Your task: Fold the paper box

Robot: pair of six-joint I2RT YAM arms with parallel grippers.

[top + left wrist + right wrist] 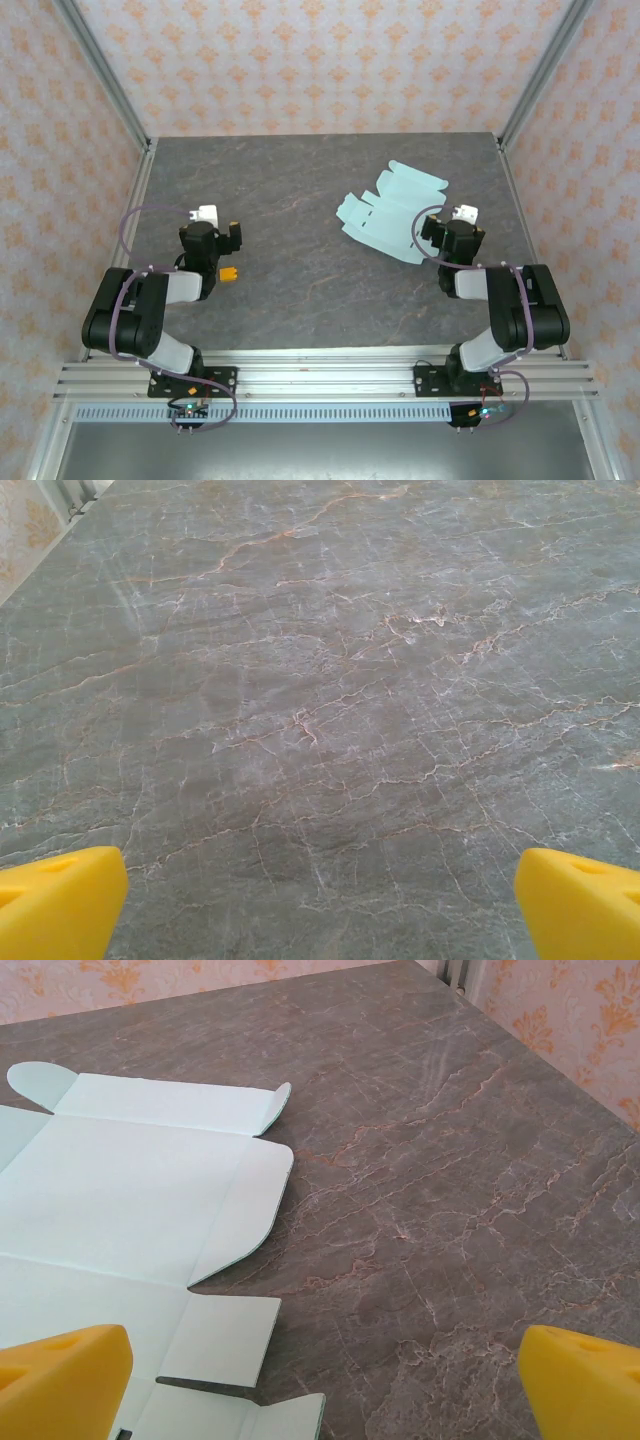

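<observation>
The paper box [390, 212] is a flat pale mint-blue die-cut sheet with rounded flaps, lying on the dark stone table right of centre. My right gripper [452, 226] is at the sheet's right edge. In the right wrist view the paper box [130, 1200] spreads across the left side. The right gripper [325, 1390] is open, its left yellow fingertip [60, 1380] over the sheet's near edge and bare table between the tips. My left gripper [212, 228] hovers over bare table at the left, far from the sheet. The left gripper [320, 920] is open with nothing between its fingertips [60, 895].
The dark marbled table [290, 180] is walled by patterned panels on three sides, with metal posts at the back corners. A tiny orange piece [230, 275] sits beside the left arm. An aluminium rail [320, 375] carries both arm bases at the near edge.
</observation>
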